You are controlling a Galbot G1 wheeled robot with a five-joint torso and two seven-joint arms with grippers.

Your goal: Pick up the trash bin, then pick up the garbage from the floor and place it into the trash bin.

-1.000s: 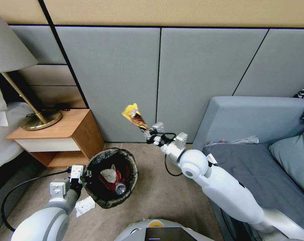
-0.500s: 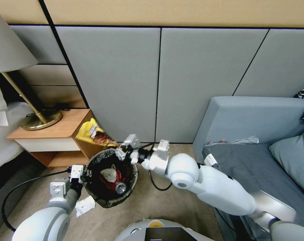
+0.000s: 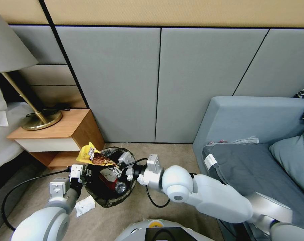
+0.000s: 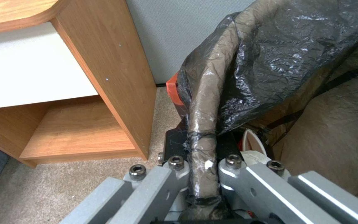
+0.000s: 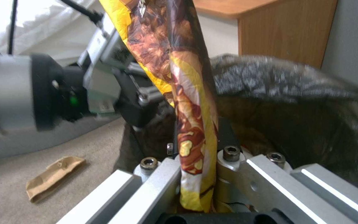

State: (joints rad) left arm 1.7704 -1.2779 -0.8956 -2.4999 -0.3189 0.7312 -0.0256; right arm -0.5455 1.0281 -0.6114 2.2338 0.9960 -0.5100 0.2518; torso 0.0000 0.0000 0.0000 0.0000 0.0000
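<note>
Head view: beside the nightstand [image 3: 55, 134] the bin [image 3: 125, 195], black bag over its rim, sits tilted just off the wood side, with a red-and-white carton [image 3: 109, 177] and a bottle [image 3: 120, 188] inside and a white tissue [image 3: 84, 205] on the carpet close under it. The left gripper [image 3: 86, 174] is clamped on the bin's rim on the nightstand side, its jaws pinching the bagged edge in the left wrist view. The right gripper [image 3: 119, 168] hangs over the bin's mouth with fingers closed on a yellow wrapper [image 3: 91, 156], which sticks out toward the nightstand; the right wrist view shows a brown scrap [image 5: 52, 178] on the carpet beside the bin.
</note>
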